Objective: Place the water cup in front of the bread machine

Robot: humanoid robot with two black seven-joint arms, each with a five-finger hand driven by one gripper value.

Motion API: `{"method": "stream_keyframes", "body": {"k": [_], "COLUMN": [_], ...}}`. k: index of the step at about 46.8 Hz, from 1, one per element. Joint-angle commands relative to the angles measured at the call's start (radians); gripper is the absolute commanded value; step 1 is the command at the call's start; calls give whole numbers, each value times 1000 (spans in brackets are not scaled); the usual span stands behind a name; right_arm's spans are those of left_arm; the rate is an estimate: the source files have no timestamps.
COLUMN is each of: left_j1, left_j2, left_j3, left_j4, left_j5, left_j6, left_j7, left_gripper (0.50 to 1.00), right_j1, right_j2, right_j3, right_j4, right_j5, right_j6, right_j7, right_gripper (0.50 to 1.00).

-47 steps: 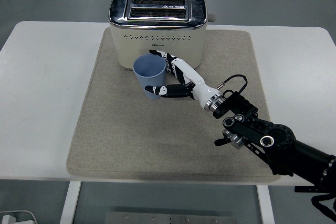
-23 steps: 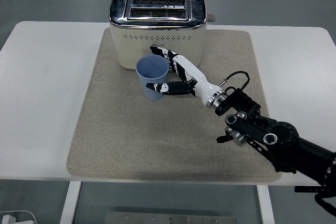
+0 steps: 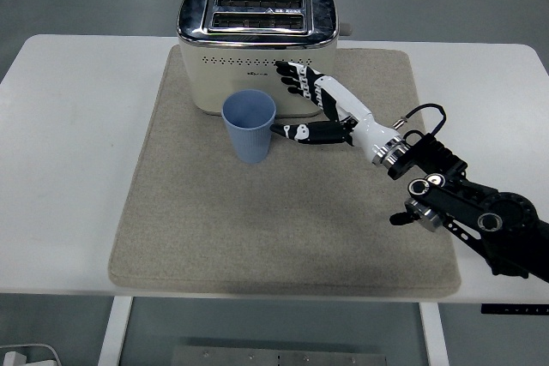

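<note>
A light blue water cup (image 3: 250,126) stands upright on the beige mat, just in front of the cream and chrome bread machine (image 3: 257,47). My right hand (image 3: 302,102) is to the right of the cup, a short gap away from it. Its fingers (image 3: 296,77) are spread and hold nothing; the thumb points toward the cup. The right arm reaches in from the lower right. The left arm is out of view.
The beige mat (image 3: 283,229) covers the middle of the white table (image 3: 77,169). The bread machine stands at the mat's far edge with its two slots facing up and a lever on its right side.
My right hand has let go of the cup and pulled back to the right, its fingers opening. The cup stays standing in front of the bread machine.
</note>
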Motion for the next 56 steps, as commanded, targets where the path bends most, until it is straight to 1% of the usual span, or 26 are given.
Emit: {"method": "stream_keyframes", "body": {"k": [1, 5, 12, 15, 19, 24, 32, 36, 39, 41, 45, 48, 50, 53, 56], "left_j1": [0, 0, 0, 0, 0, 0, 0, 0, 0, 0, 0, 0, 0, 0, 0], "left_j2": [0, 0, 0, 0, 0, 0, 0, 0, 0, 0, 0, 0, 0, 0, 0], "left_j3": [0, 0, 0, 0, 0, 0, 0, 0, 0, 0, 0, 0, 0, 0, 0], "left_j4": [0, 0, 0, 0, 0, 0, 0, 0, 0, 0, 0, 0, 0, 0, 0], "left_j5": [0, 0, 0, 0, 0, 0, 0, 0, 0, 0, 0, 0, 0, 0, 0], "left_j6": [0, 0, 0, 0, 0, 0, 0, 0, 0, 0, 0, 0, 0, 0, 0], "left_j7": [0, 0, 0, 0, 2, 0, 0, 0, 0, 0, 0, 0, 0, 0, 0], "left_gripper": [1000, 1000, 1000, 1000, 1000, 1000, 1000, 1000, 1000, 1000, 1000, 1000, 1000, 1000, 1000], "right_j1": [-3, -8, -9, -8, -8, -5, 5, 35, 54, 74, 118, 144, 158, 175, 189], "right_j2": [-57, -114, -204, -243, -264, -261, -249, -235, -206, -185, -154, -134, -123, -112, -102], "right_j3": [3, 6, 11, 12, 44, 90, 110, 110, 110, 110, 110, 110, 110, 110, 110], "right_j4": [24, 36, 36, 28, 16, -41, -134, -179, -220, -254, -326, -361, -377, -387, -389], "right_j5": [3, 6, 15, 30, 81, 170, 277, 325, 375, 415, 487, 524, 537, 546, 549], "right_j6": [3, 6, 9, 7, 9, 16, 21, 23, 23, 23, 23, 26, 29, 29, 27], "right_j7": [2, 8, 46, 54, 57, 52, 44, 43, 38, 17, -58, -98, -109, -112, -133], "right_gripper": [919, 919, 919, 919, 919, 919, 919, 919, 919, 919, 919, 919, 919, 919, 919]}}
